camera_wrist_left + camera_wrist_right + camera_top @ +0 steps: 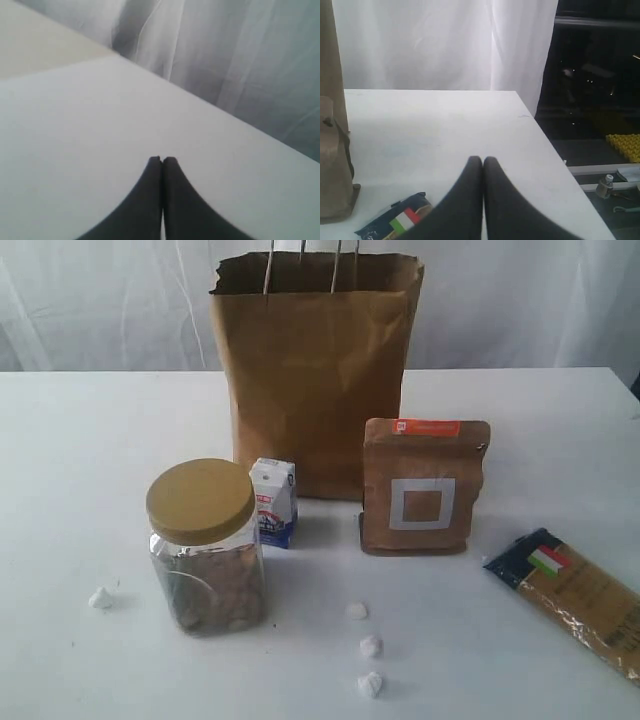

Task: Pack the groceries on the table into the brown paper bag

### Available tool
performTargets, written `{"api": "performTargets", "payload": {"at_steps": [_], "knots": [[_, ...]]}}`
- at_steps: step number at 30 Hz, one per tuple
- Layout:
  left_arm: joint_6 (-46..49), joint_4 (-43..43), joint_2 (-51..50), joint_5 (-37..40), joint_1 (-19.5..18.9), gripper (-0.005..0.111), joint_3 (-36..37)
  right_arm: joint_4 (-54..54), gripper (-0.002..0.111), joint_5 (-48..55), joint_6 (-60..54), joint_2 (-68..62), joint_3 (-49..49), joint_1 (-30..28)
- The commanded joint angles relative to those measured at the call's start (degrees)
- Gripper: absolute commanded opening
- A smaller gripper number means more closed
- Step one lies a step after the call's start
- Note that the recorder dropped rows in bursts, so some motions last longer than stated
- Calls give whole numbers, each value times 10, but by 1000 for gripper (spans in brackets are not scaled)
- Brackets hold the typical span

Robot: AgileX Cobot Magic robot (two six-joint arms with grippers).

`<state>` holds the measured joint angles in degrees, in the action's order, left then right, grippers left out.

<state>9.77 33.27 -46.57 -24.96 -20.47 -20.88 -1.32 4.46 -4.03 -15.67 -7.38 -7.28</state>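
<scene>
The brown paper bag [315,370] stands upright at the back middle of the table [80,470], white handles up. In front of it are a gold-lidded nut jar [205,545], a small white-blue carton [273,502], a brown pouch with a white square [424,487] and a pasta packet with an Italian flag [580,595] at the right. Neither gripper shows in the exterior view. My left gripper [162,160] is shut and empty over bare tabletop. My right gripper [483,160] is shut and empty, with the pasta packet [400,222] beside it.
Small white crumpled bits lie on the table: one left of the jar [100,597], three near the front middle [370,645]. White curtains hang behind. The table's right edge [545,135] drops off to a dark area. The pouch's side [335,170] shows in the right wrist view.
</scene>
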Motion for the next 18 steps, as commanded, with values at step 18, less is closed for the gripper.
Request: {"api": "performTargets", "payload": {"at_steps": [18], "knots": [[50, -26, 390, 239, 79, 0, 87, -2, 0, -2, -2, 2, 1, 4]]}}
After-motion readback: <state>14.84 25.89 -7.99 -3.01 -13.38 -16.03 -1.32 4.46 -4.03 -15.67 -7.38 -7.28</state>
